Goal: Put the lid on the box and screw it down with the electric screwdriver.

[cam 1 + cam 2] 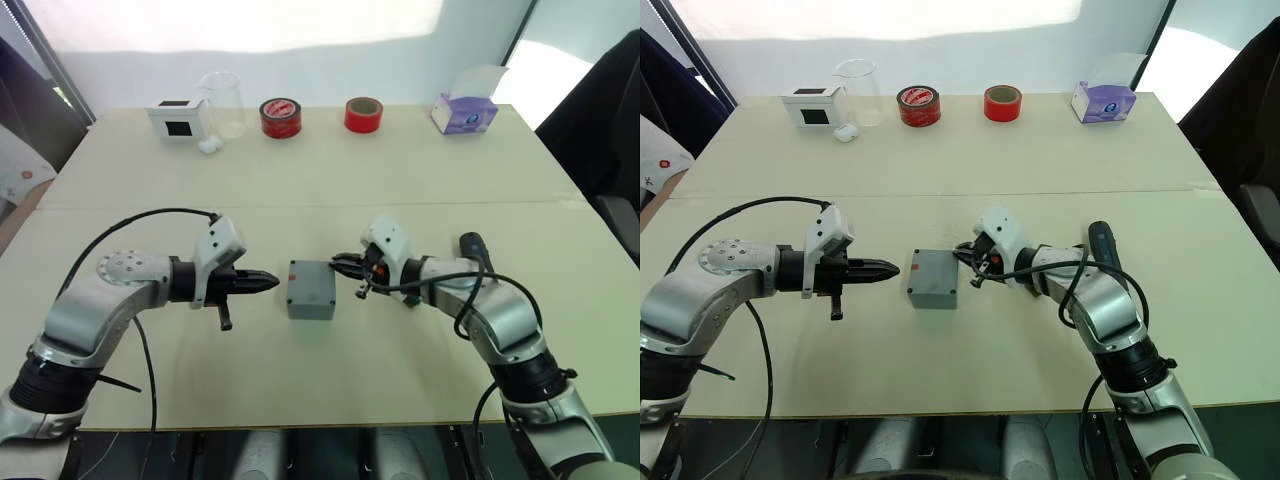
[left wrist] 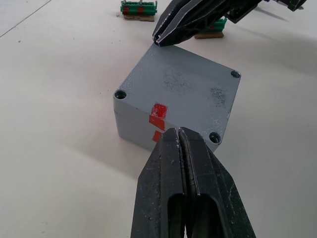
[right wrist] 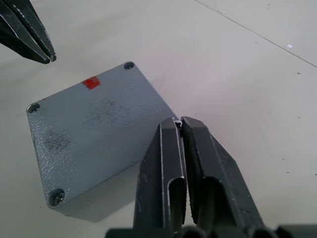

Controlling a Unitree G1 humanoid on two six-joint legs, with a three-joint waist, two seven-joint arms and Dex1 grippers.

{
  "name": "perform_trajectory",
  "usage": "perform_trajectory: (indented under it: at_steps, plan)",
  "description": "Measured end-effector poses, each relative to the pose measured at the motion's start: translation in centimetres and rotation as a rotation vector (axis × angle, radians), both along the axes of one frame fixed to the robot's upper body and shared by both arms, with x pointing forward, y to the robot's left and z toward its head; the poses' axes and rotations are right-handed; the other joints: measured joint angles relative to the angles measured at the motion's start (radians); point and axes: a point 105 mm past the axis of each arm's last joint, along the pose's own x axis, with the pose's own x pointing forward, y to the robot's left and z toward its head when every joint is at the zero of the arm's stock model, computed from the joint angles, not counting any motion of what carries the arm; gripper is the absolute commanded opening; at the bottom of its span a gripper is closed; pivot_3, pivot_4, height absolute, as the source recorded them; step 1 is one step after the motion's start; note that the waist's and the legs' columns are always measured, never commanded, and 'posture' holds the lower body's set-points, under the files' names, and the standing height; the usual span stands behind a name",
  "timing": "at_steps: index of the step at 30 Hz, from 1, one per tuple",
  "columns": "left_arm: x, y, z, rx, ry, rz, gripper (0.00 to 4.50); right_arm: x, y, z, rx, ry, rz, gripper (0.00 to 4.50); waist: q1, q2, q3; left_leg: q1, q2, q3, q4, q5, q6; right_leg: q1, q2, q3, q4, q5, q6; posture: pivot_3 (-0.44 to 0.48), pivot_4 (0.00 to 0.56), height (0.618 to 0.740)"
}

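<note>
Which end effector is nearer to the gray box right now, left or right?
Right. The right end effector has its shut tips at the gray box's right edge, about touching. The left end effector, also shut, points at the box's left side with a small gap.

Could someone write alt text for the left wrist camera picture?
A gray box with its lid on sits on a pale table. The shut left gripper points at its red-marked side, the shut right gripper at the far corner.
</note>
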Motion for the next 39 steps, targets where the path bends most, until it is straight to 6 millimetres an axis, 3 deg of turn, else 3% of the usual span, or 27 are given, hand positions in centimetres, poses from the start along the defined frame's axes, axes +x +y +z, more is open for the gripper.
perform_trajectory:
  at_steps: [6, 10, 16, 18, 20, 23, 31, 39]
  plan:
    - [0.0, 0.0, 0.0, -0.001, -0.001, 0.000, 0.00, 0.0, -0.8, 0.0, -0.014, 0.016, -0.006, 3.50, 0.001, 0.000, 0.000, 0.000, 0.000, 0.000, 0.000, 0.000, 0.000, 0.000, 0.000, 0.000, 0.000, 0.000, 0.000, 0.000, 0.150, 0.740]
    - [0.0, -0.2, 0.1, -0.007, -0.002, -0.004, 0.00, 0.2, -2.4, 0.5, -0.012, 0.047, -0.060, 3.50, 0.001, 0.000, 0.000, 0.000, 0.000, 0.000, 0.000, 0.000, 0.000, 0.000, 0.000, 0.000, 0.000, 0.000, 0.000, 0.000, 0.150, 0.740]
    - [0.1, -1.5, 1.9, -0.026, -0.066, -0.090, 0.00, 0.2, -7.0, 5.5, 0.072, 0.064, -0.196, 3.50, 0.001, 0.001, 0.000, 0.000, 0.000, 0.000, 0.000, 0.000, 0.000, 0.000, 0.000, 0.000, 0.000, 0.000, 0.000, 0.000, 0.150, 0.740]
    - [-0.1, -2.0, 2.1, -0.027, -0.072, -0.126, 0.00, 0.2, -8.4, 6.5, 0.061, 0.084, -0.240, 4.11, 0.002, 0.001, 0.001, 0.000, 0.000, 0.000, 0.000, 0.000, 0.000, 0.000, 0.000, 0.000, 0.000, 0.000, 0.000, 0.000, 0.150, 0.740]
    - [-0.4, -3.0, 2.4, -0.031, -0.083, -0.190, 0.00, 0.3, -11.1, 7.5, 0.010, 0.125, -0.325, 4.43, 0.005, 0.001, 0.001, -0.001, -0.001, 0.000, 0.000, 0.000, 0.000, 0.000, -0.001, 0.000, -0.001, 0.000, 0.000, 0.000, 0.150, 0.740]
    - [-1.6, -4.8, 2.5, -0.026, -0.111, -0.343, 0.00, -0.6, -18.0, 8.7, -0.124, 0.265, -0.580, 4.43, 0.005, 0.001, 0.000, -0.001, -0.001, 0.000, 0.000, -0.001, 0.002, 0.001, -0.002, 0.000, -0.003, 0.000, 0.000, 0.000, 0.150, 0.740]
    - [-2.6, -6.6, 1.6, -0.002, -0.140, -0.479, 0.00, -2.3, -21.5, 4.7, -0.203, 0.619, -0.693, 4.43, -0.022, 0.002, 0.001, -0.001, 0.000, 0.003, -0.001, -0.001, 0.002, -0.001, -0.001, 0.002, -0.002, 0.000, 0.000, 0.000, 0.150, 0.740]
    - [-2.4, -7.1, 1.0, 0.007, -0.153, -0.488, 0.00, -2.0, -21.1, 3.1, -0.193, 0.786, -0.639, 4.43, -0.019, 0.002, 0.001, -0.001, 0.000, 0.003, 0.000, -0.001, 0.002, -0.001, -0.001, 0.002, -0.002, 0.000, 0.000, 0.000, 0.150, 0.740]
